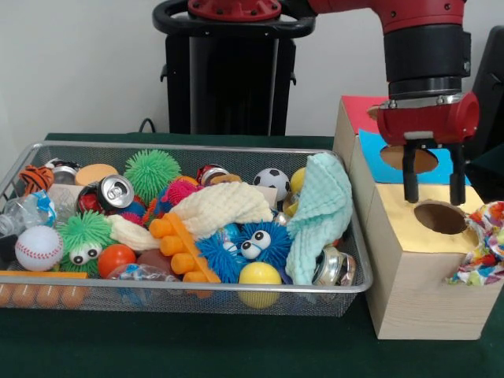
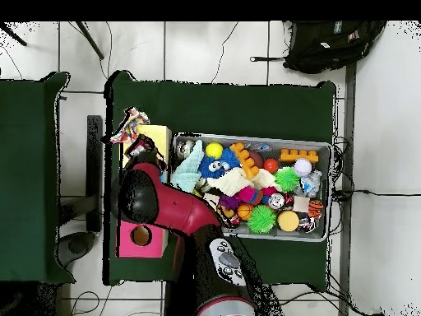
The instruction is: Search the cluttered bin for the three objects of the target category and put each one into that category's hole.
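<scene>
My gripper (image 1: 433, 198) hangs open and empty just above the round hole (image 1: 440, 217) in the yellow top of the largest wooden box (image 1: 409, 291). One white fabric piece with multicoloured dots (image 1: 484, 244) lies on the box's right edge beside the hole and hangs over the side. It also shows in the overhead view (image 2: 130, 125), at the box's far end. The silver wire mesh bin (image 1: 236, 299) stands left of the box, packed with toys. No other dotted piece shows in the bin. In the overhead view my gripper's body covers its fingers.
A mint-green waffle cloth (image 1: 323, 209) drapes over the bin's right end and a cream waffle cloth (image 1: 224, 206) lies mid-bin among balls, cans and spiky toys. The blue-topped hole (image 1: 409, 160) and red-topped box (image 1: 358, 110) stand behind the yellow one.
</scene>
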`<state>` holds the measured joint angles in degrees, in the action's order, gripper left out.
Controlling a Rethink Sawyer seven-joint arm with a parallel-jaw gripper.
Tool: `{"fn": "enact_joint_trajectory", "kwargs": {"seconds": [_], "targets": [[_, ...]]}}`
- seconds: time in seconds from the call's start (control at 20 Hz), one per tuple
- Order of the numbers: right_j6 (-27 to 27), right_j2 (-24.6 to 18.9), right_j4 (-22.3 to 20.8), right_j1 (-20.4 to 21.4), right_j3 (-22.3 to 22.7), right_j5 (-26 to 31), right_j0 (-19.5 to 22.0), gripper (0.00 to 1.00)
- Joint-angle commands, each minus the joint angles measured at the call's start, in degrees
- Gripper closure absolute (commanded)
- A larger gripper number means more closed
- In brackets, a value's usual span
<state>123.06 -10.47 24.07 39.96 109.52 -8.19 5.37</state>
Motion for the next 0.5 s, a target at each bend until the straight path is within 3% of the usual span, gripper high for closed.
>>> {"fn": "enact_joint_trajectory", "kwargs": {"seconds": [0.05,0.5], "targets": [[15.5,-5.8,2.0,1.6,4.5,2.5,1.2,0.00],[15.1,-5.7,2.6,2.0,4.4,2.6,0.9,0.00]]}}
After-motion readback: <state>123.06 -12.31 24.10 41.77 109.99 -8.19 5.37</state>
